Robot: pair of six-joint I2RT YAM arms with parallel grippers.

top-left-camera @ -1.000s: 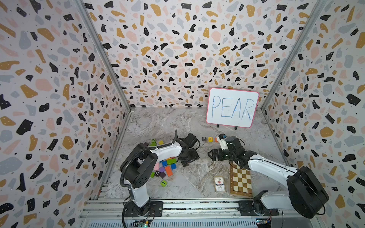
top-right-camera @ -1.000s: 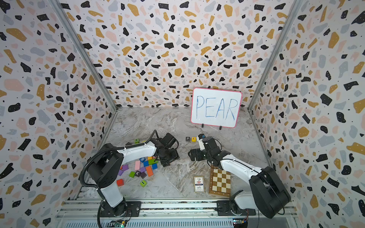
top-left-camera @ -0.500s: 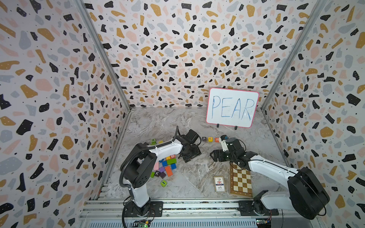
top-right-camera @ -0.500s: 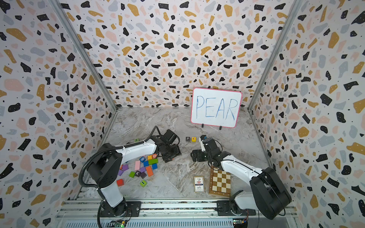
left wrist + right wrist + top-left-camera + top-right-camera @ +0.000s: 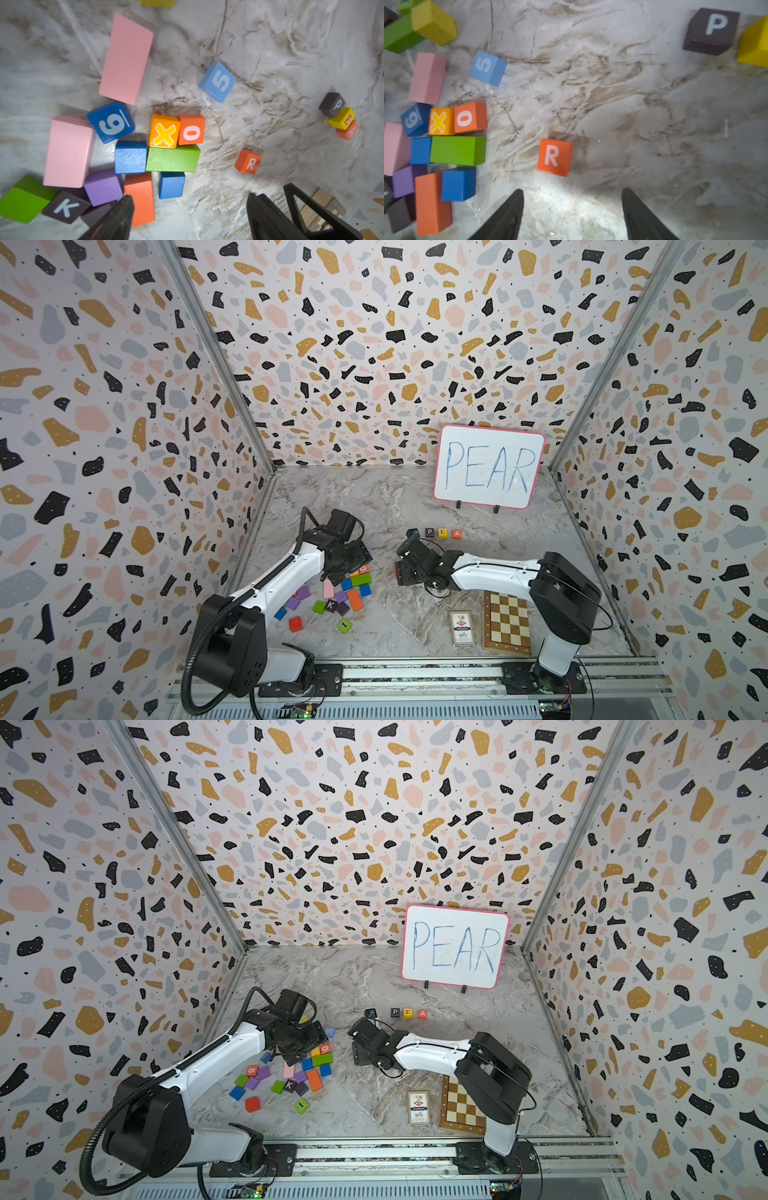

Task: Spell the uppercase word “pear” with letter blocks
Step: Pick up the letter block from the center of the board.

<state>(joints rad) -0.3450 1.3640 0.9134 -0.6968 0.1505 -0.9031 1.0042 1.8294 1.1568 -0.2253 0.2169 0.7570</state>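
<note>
P block [image 5: 430,532], E block [image 5: 443,533], A block [image 5: 457,534] in 1 row on counter [image 5: 633,104], R block [image 5: 554,157] apart, right pincer [image 5: 572,190] released near it, left pincer [image 5: 190,196] released above loose blocks [image 5: 172,159]

The R block [image 5: 554,157] is looking like matt painted wood; the worktop [image 5: 633,104] is showing a smooth, glossy marble pattern.

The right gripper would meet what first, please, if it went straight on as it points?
Probably the R block, just ahead of the right gripper; depth is unclear.
</note>
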